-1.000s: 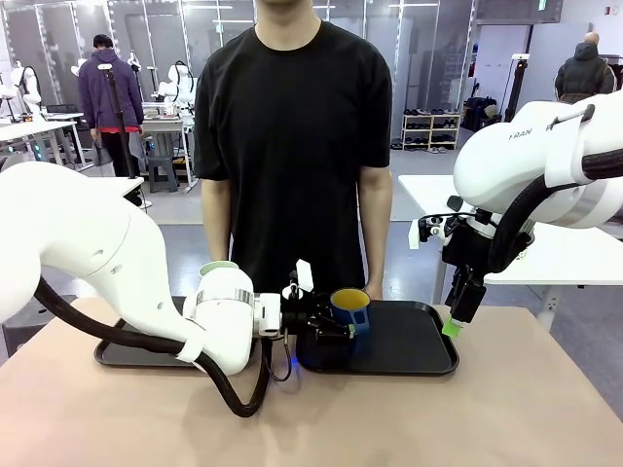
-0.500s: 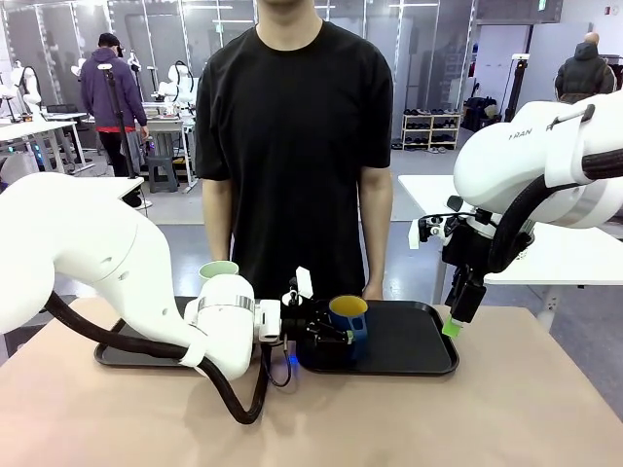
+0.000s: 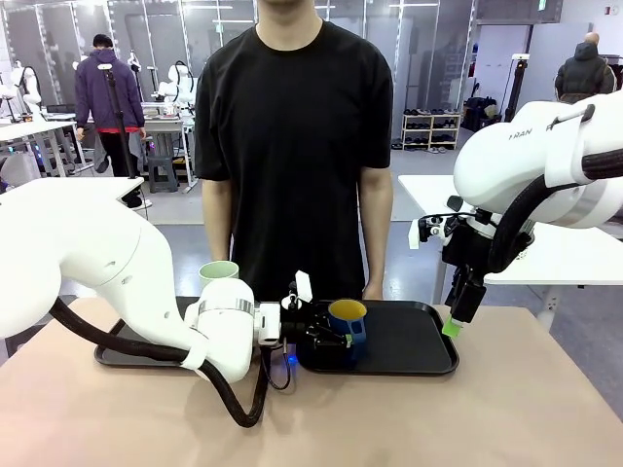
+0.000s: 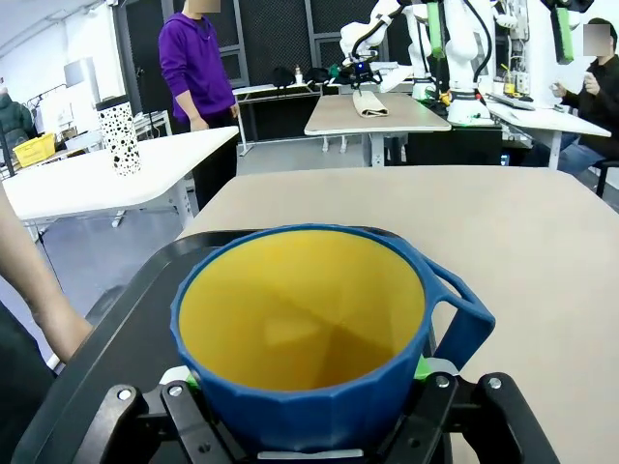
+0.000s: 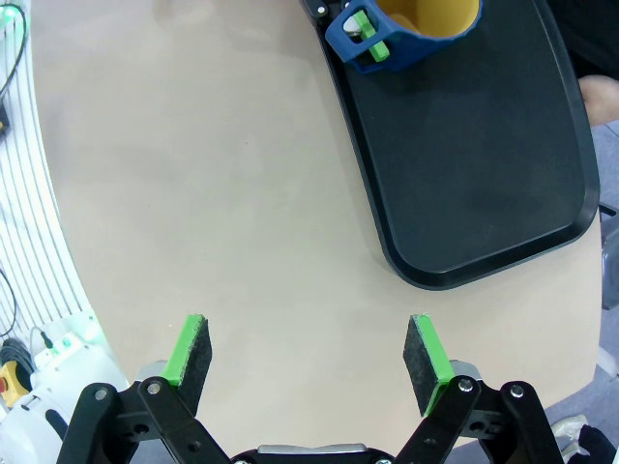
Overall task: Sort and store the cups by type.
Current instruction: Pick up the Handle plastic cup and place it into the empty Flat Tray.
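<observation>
My left gripper (image 3: 329, 331) is shut on the dark blue mug (image 3: 348, 323), which has a yellow-orange inside and sits low over the left end of the right black tray (image 3: 419, 341). In the left wrist view the mug (image 4: 319, 338) stands upright between the green pads, its handle on the picture's right. The right wrist view shows the same mug (image 5: 411, 29) at its top edge. A pale mint-green tumbler (image 3: 218, 274) stands behind my left arm on the left black tray (image 3: 122, 355). My right gripper (image 3: 454, 321) hangs open above the right tray's right end, its pads (image 5: 427, 350) wide apart over bare table.
A person in a black shirt (image 3: 292, 146) stands at the far side of the table, hands down near the trays. A speckled tumbler (image 4: 120, 138) stands on another table in the distance. Most of the right tray (image 5: 464, 155) is bare.
My left arm has come down slightly, and the mug has shifted a little down with it. The right arm has stayed still.
</observation>
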Controlling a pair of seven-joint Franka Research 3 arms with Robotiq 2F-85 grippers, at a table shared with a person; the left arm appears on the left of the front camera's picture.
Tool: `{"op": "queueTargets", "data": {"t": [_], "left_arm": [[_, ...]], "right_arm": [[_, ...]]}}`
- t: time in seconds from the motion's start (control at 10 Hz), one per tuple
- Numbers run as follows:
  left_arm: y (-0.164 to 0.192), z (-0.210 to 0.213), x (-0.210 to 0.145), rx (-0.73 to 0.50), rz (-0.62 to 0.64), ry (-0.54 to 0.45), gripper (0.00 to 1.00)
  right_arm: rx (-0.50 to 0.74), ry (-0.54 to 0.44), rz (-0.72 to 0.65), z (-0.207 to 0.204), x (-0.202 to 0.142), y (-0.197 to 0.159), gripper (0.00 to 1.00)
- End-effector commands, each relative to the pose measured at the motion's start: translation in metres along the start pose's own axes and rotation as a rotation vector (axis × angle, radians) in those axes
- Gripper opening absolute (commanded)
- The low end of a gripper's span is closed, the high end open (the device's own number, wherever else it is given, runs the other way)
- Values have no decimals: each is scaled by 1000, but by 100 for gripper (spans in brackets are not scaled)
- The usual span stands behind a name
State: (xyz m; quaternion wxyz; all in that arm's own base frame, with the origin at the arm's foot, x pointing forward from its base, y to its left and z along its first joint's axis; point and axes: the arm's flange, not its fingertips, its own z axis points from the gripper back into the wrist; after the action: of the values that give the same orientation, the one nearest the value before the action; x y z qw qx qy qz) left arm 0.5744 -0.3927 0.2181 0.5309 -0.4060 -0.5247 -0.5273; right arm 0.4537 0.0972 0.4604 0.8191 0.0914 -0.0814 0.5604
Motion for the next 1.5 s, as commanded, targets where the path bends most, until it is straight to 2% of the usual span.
{"op": "queueTargets", "data": {"t": [0.0, 0.2, 0.7, 1.4], "left_arm": [[0, -6, -9, 0, -23, 11, 90], [-1, -5, -9, 0, -27, 13, 100], [-6, 5, -5, 24, -32, 22, 100], [-19, 22, 5, 82, -37, 89, 100]], "right_arm": [[1, 7, -4, 2, -1, 1, 100], [1, 7, -4, 2, -1, 1, 100], [1, 7, -4, 2, -1, 1, 100], [1, 7, -4, 2, -1, 1, 100]]}}
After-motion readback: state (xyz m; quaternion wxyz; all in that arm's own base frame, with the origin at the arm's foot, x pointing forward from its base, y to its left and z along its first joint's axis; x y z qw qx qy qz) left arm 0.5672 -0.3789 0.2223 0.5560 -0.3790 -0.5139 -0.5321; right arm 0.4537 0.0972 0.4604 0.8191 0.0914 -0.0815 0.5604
